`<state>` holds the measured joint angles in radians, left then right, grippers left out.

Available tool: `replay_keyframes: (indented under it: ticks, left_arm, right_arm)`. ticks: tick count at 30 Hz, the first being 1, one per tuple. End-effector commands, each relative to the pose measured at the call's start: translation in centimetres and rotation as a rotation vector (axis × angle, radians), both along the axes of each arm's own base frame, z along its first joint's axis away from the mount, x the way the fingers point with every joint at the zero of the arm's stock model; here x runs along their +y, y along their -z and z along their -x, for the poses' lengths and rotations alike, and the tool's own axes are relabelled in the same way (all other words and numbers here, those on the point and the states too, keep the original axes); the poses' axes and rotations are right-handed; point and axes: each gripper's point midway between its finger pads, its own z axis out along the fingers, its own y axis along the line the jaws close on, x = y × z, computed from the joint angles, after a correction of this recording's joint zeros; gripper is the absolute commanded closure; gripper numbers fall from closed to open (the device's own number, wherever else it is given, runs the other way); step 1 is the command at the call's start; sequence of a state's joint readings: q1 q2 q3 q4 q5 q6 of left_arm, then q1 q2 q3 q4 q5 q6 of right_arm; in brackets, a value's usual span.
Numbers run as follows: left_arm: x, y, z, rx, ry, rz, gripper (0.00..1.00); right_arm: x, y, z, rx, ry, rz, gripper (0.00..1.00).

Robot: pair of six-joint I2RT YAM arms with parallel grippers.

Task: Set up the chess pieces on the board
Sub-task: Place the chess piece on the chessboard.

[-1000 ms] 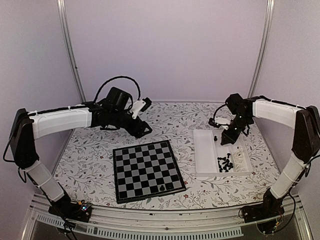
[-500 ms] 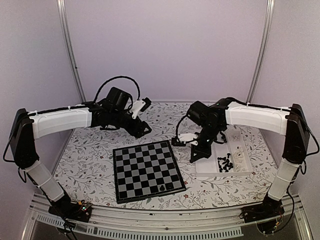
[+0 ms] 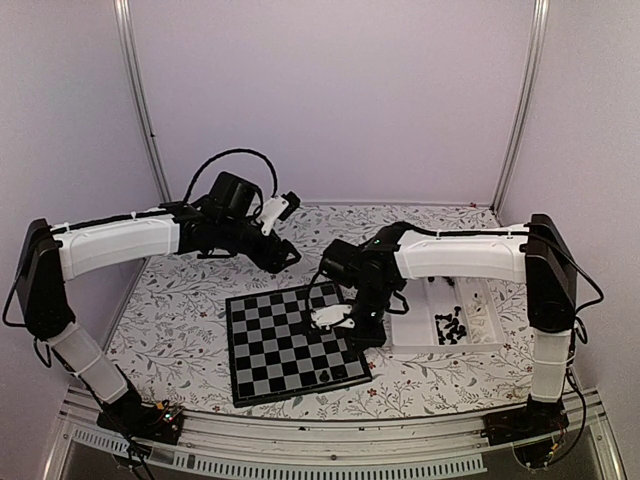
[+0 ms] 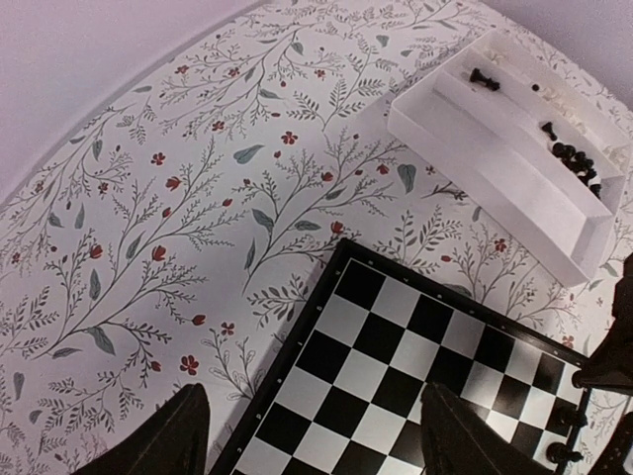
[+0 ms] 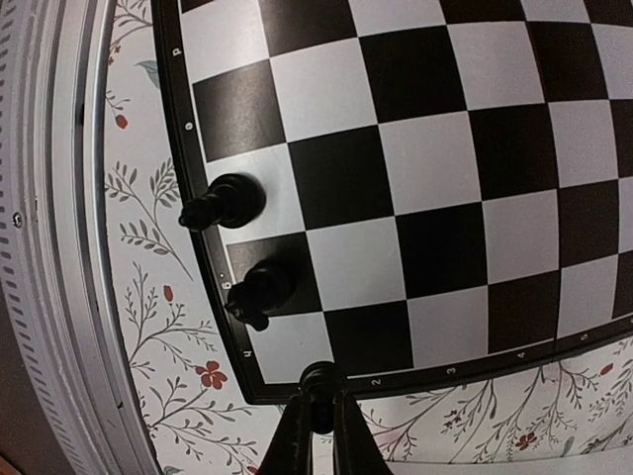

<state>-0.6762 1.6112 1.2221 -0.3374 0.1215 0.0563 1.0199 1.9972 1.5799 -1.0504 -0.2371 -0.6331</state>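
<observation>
**Piece carried across from tray to board**

Within the last second the right arm has swung from over the white tray (image 3: 408, 338) on the right to the near right part of the board (image 3: 285, 340). The right gripper (image 3: 358, 334) is clamped tight on one black chess piece (image 5: 318, 379), which hangs just over the board's right border beside the near right corner. I judge this to be the carry ending and the placing about to start.

The wrist view shows the grip and the two pieces (image 5: 226, 203) standing side by side on the near edge squares. From above they show as two dark specks.

The overhead view shows the heap of remaining pieces (image 3: 450, 325) in the tray, so most of the work is left.

The left gripper (image 4: 312, 445) has not moved. It hovers beyond the board's far edge, jaws wide and holding nothing.
</observation>
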Motion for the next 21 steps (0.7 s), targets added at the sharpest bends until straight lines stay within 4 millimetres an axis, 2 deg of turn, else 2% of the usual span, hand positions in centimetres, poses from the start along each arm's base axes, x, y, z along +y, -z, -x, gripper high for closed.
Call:
replay_keyframes:
  ticks: [1,21]
  left_arm:
    - [0.2,-2.3,0.1,-0.046,0.004,0.018,0.25]
    - [0.0,-2.3,0.4,-0.037,0.016,0.024,0.25]
  right_arm:
    - [0.6,0.9,0.1,-0.019,-0.029,0.028,0.93]
    - [1.3,2.6,-1.0,-0.059,-0.027,0.039,0.92]
